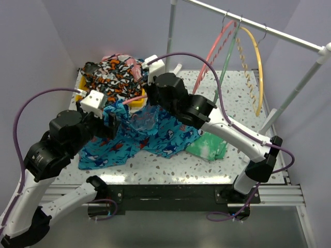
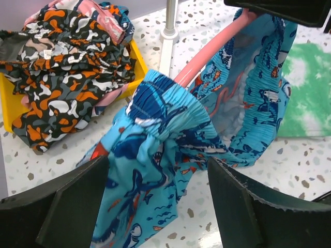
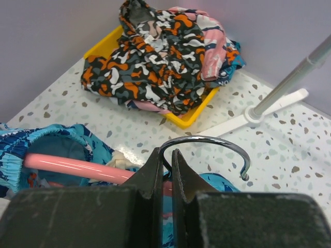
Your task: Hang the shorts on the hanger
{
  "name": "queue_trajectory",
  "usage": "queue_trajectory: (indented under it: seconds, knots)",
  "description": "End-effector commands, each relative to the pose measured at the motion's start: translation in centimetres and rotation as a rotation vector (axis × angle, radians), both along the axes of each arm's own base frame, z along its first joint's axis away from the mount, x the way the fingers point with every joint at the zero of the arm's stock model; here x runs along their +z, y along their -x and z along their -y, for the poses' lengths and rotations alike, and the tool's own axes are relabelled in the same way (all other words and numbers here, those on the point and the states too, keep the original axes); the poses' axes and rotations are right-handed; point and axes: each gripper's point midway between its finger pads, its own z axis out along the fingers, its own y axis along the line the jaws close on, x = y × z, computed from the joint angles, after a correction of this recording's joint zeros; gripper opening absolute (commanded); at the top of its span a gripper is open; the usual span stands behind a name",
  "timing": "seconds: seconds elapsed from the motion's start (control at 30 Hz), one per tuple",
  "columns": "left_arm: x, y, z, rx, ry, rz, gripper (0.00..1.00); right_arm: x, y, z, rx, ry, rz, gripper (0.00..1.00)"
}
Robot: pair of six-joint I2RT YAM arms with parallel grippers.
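The shorts (image 2: 155, 134) hang partly threaded on the pink hanger (image 2: 207, 54), trailing onto the table (image 1: 155, 166).
The right pincer (image 3: 166, 157) clenches the metal hook (image 3: 207, 140). The left pincer (image 2: 158, 204) gapes around the bunched waistband. The patterned garment (image 2: 67, 77) has a white label (image 2: 47, 53), unreadable.

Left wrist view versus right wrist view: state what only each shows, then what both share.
Left wrist only: the green cloth beside the shorts, whose waistband sits between the spread fingers of the left tool. Right wrist only: the metal hook of the hanger, pinched by the right tool. Both: the shorts with the hanger's pink arm inside them, the patterned garment in the yellow bin, and the rack's foot.
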Motion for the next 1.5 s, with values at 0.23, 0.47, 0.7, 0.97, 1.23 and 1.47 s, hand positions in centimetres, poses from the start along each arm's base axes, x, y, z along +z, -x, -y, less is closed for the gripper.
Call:
queue_trajectory:
  seconds: [0.23, 0.47, 0.7, 0.97, 1.23, 1.47]
  knots:
    - [0.6, -1.1, 1.7, -0.122, -0.105, 0.090, 0.74, 4.4, 3.3, -2.1, 0.255, -0.034, 0.044, 0.00]
    - [-0.1, 2.5, 2.9, -0.292, -0.059, 0.074, 0.69, 5.5, 4.5, -1.8, 0.310, -0.042, 0.051, 0.00]
    - [-1.9, 4.2, 2.7, -0.321, -0.039, 0.032, 0.69, 6.4, 5.5, -1.8, 0.369, -0.034, 0.074, 0.00]
    - [-3.8, 5.0, 4.4, -0.398, -0.005, -0.041, 0.43, 7.2, 6.6, -1.3, 0.409, -0.055, 0.082, 0.00]
    - [-3.4, 4.0, 3.7, -0.316, 0.027, 0.008, 0.00, 5.7, 5.8, -0.4, 0.348, -0.017, 0.072, 0.24]
    - [-2.4, 3.8, 2.8, -0.264, 0.069, 0.079, 0.00, 4.3, 4.3, 1.9, 0.204, 0.025, 0.072, 0.71]
